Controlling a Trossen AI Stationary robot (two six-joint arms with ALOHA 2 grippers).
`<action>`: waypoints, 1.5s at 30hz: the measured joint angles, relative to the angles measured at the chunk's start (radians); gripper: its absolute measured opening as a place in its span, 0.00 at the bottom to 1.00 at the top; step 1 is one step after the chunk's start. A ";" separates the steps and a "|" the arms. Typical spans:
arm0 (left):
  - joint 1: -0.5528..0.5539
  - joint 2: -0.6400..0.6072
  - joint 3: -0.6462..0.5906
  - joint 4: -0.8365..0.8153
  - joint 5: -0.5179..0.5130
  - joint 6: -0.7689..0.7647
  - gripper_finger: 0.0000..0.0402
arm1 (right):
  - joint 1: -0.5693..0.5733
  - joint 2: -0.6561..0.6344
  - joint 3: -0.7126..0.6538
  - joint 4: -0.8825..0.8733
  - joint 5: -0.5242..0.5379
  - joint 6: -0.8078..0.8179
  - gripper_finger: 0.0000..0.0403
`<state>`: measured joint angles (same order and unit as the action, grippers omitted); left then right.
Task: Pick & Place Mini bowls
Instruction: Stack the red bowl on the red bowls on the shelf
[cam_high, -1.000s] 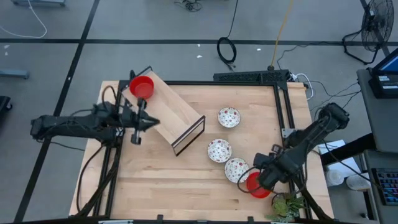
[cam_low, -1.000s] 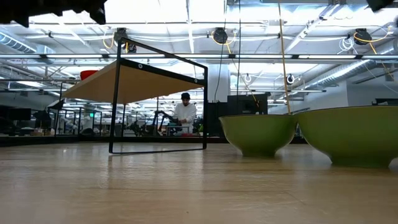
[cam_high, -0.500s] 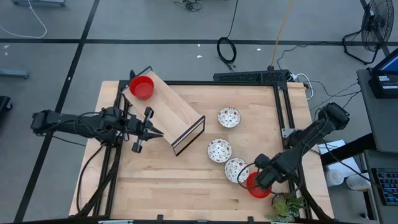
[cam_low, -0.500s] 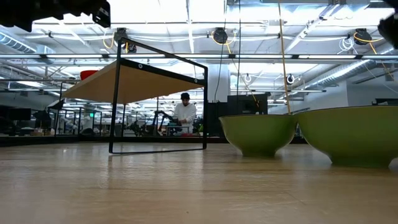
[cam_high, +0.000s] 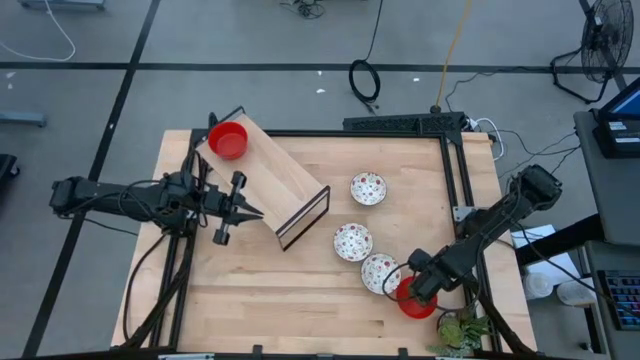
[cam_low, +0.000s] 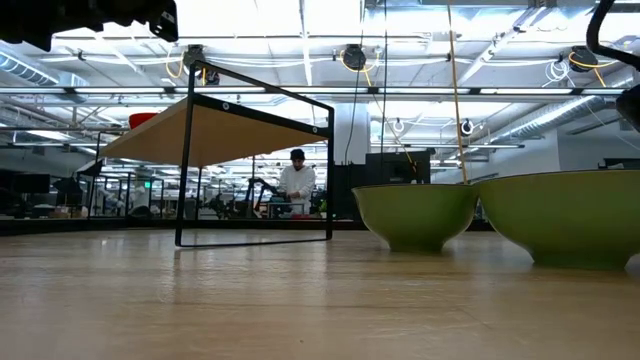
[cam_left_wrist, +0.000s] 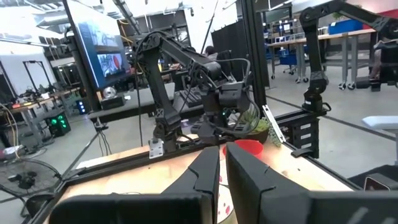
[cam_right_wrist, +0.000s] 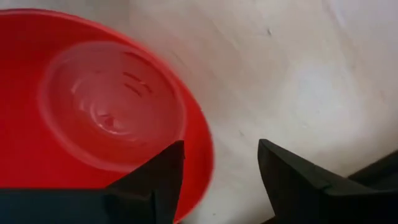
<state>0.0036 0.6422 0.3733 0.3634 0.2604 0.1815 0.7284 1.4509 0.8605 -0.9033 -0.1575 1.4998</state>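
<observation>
Two red mini bowls show. One red bowl (cam_high: 228, 140) sits on top of the slanted wooden shelf (cam_high: 275, 185). The other red bowl (cam_high: 414, 300) rests on the table near its near right corner. Three white speckled bowls (cam_high: 368, 188) (cam_high: 353, 241) (cam_high: 378, 272) stand in a row on the table. My right gripper (cam_high: 408, 292) is open, low over the near red bowl (cam_right_wrist: 93, 106), one finger above its inside and one outside its rim. My left gripper (cam_high: 250, 211) is shut, level beside the shelf's near side. My right gripper stands from above with its fingers on either side of the red bowl's rim (cam_right_wrist: 202, 146), one finger (cam_right_wrist: 155, 177) over the inside and one (cam_right_wrist: 298, 180) over the table. The bowl sits flat on the table. Whether a finger touches it, I cannot tell.
The shelf's black wire frame (cam_low: 255, 130) stands on the left half of the table. Black rails (cam_high: 455, 190) run along the right and far edges. A potted plant (cam_high: 460, 330) sits at the near right corner. A person (cam_low: 297, 185) stands in the room beyond.
My left gripper has drawn a little away from the shelf's red bowl toward the near edge, then kept still. My right gripper has moved down and slightly toward the near edge, coming over the near red bowl. The bowls have not moved.
</observation>
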 joint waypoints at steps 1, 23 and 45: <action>0.000 0.000 0.000 0.000 0.000 -0.001 0.09 | 0.000 0.000 -0.001 -0.007 0.003 -0.001 0.48; 0.000 0.000 0.000 -0.009 -0.001 -0.049 0.09 | -0.001 -0.078 -0.001 -0.116 0.001 0.111 0.48; 0.000 0.000 0.000 -0.018 -0.001 -0.046 0.09 | 0.000 -0.079 -0.001 -0.051 0.079 -0.002 0.48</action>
<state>0.0040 0.6422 0.3733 0.3458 0.2595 0.1356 0.7284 1.3724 0.8597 -0.9547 -0.0784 1.4974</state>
